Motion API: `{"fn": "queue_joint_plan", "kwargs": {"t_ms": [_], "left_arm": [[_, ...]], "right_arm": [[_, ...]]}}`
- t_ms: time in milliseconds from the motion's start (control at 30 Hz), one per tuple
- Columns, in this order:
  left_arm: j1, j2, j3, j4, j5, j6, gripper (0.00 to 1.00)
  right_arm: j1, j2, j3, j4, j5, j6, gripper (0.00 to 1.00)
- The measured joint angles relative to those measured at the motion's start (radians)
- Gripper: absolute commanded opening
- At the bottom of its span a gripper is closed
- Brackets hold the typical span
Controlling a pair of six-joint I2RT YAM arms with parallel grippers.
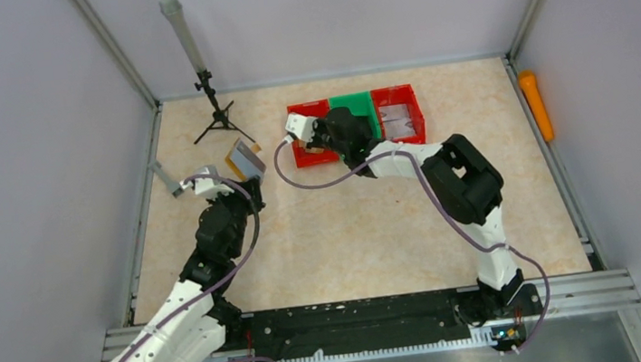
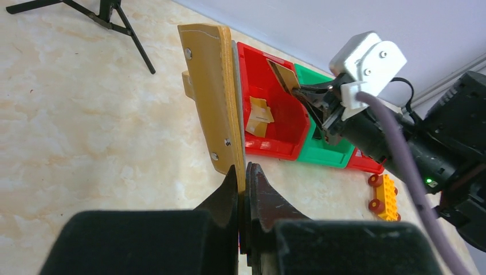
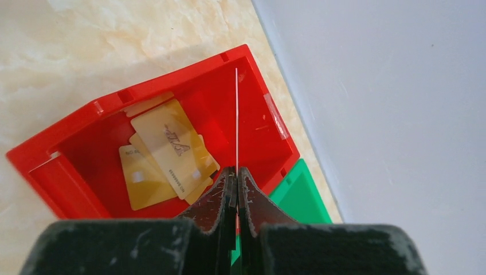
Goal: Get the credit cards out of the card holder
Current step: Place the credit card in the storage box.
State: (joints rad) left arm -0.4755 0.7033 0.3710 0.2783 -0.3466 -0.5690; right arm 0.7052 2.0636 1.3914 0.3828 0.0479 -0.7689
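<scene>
**Card Poised Over Red Bin**

The card holder (image 2: 209, 97) was gripped upright by its lower edge in the clenched left gripper (image 2: 245, 172), near the red bin (image 3: 172, 77). One card (image 3: 236, 114) was pinched edge-on in the right gripper (image 3: 236, 172), above the credit cards (image 3: 166, 152) lying in that bin. A clean drop would be best served by releasing low, well inside the walls.

Pale grey walls (image 1: 325, 16) on three sides, aluminium corner posts (image 1: 112, 50). Beige marbled tabletop (image 1: 350, 232), evenly lit, soft shadows. Black tripod (image 1: 219, 120) with a grey tube in far-left corner. Aluminium rail (image 1: 584, 289) along near edge.
</scene>
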Motion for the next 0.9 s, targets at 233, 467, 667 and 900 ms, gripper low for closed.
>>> {"fn": "queue_joint_plan", "kwargs": {"t_ms": [233,467,667,900], "left_arm": [[0.0,0.0,0.0,-0.003,-0.006,0.001,0.0],[0.0,0.0,0.0,-0.003,-0.007,0.0,0.0],[0.0,0.0,0.0,-0.005,-0.007,0.0,0.0],[0.0,0.0,0.0,-0.012,-0.01,0.003,0.0]], "right_arm": [[0.012,0.079,0.05,0.042,0.047,-0.112,0.0],[0.029,0.119,0.056,0.082,0.1,-0.21,0.0],[0.042,0.154,0.068,0.054,0.125,-0.261,0.0],[0.045,0.158,0.121,-0.003,0.134,-0.261,0.27]]}}
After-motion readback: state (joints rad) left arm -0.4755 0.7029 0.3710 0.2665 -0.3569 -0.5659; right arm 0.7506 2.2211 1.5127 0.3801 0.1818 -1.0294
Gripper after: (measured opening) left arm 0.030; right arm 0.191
